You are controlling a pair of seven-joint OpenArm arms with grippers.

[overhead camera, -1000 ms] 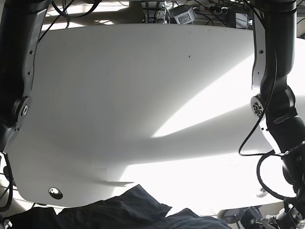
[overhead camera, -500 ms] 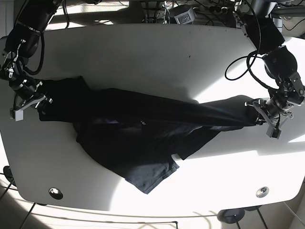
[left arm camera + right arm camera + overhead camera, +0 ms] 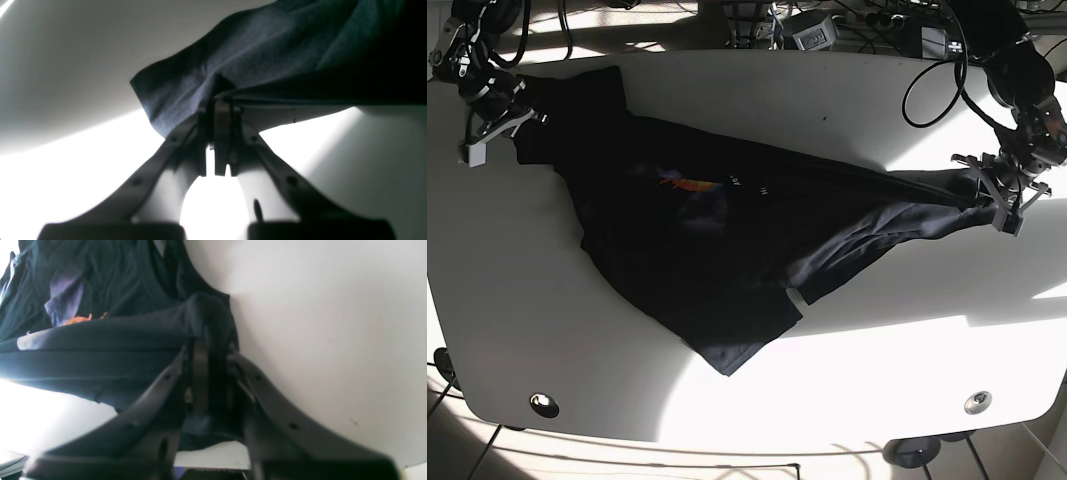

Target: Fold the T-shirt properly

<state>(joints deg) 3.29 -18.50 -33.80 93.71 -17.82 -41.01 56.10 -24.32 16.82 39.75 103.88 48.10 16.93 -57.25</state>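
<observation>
1. We see the shirt (image 3: 717, 240) stretched across the table (image 3: 847, 390), from the far left corner to the right edge, a loose lobe sagging toward the near middle.
2. Right pincer (image 3: 502, 120), at the far left corner, is clenched on bunched cloth.
3. Left pincer (image 3: 987, 195), near the right edge, is clenched on a shirt edge.
4. We note a colored print (image 3: 685, 185) facing up.
</observation>
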